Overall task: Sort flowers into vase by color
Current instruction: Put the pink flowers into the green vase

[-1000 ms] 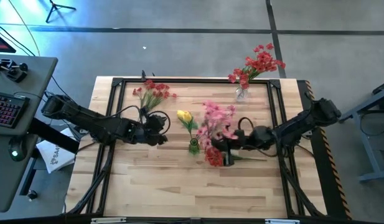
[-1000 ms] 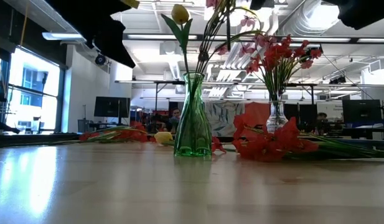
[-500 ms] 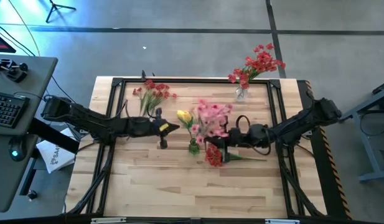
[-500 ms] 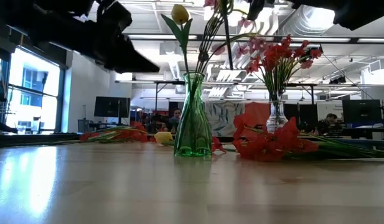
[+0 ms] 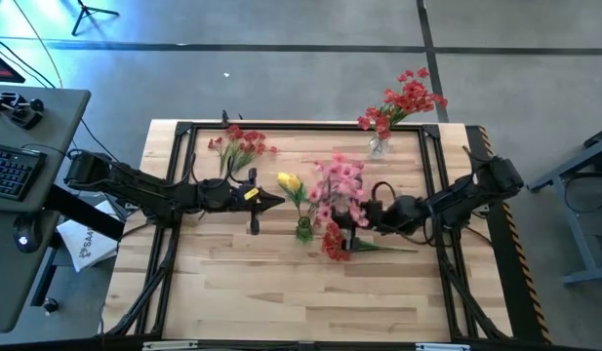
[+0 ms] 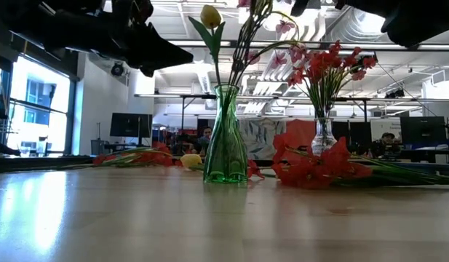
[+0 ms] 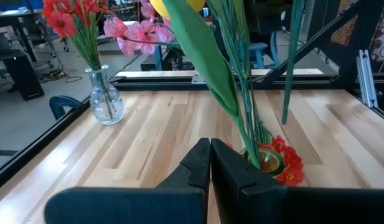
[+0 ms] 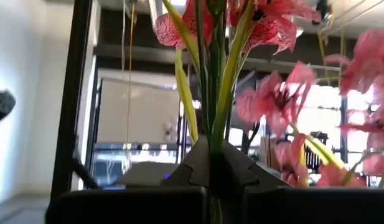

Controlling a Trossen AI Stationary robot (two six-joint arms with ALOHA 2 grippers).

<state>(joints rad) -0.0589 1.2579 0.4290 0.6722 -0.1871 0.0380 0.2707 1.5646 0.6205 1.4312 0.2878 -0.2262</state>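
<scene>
A green glass vase point(image 5: 303, 231) point(image 6: 225, 138) stands mid-table with a yellow tulip point(image 5: 289, 182) in it. My right gripper point(image 5: 351, 216) point(image 8: 211, 149) is just right of the vase and shut on a bunch of pink flowers point(image 5: 338, 183). In the low view their stems point(image 6: 246, 51) run down toward the vase mouth. My left gripper point(image 5: 273, 200) point(image 7: 209, 163) hovers shut and level, just left of the vase, holding nothing. Red flowers point(image 5: 335, 244) point(image 6: 311, 167) lie on the table beside the vase. More red flowers point(image 5: 403, 102) stand in a clear vase point(image 5: 379, 146) point(image 7: 106, 102). My right gripper pinches the pink flowers' green stems point(image 8: 215, 127) between its two fingers, the fingers lying across the stems, coming level from the table's right. The blooms stand above the fingers. The stems stay close to upright, held off the table.
Another bunch of red flowers point(image 5: 237, 146) lies near the far left corner, with a yellow bloom point(image 6: 191, 160) lying beside it. A black frame point(image 5: 179, 136) borders the table. The near half of the wooden top point(image 5: 281, 292) is bare.
My left gripper has swung up to level and moved right, toward the green vase. My right gripper has shifted slightly toward the far edge, keeping the pink bunch in its hold over the vase.
</scene>
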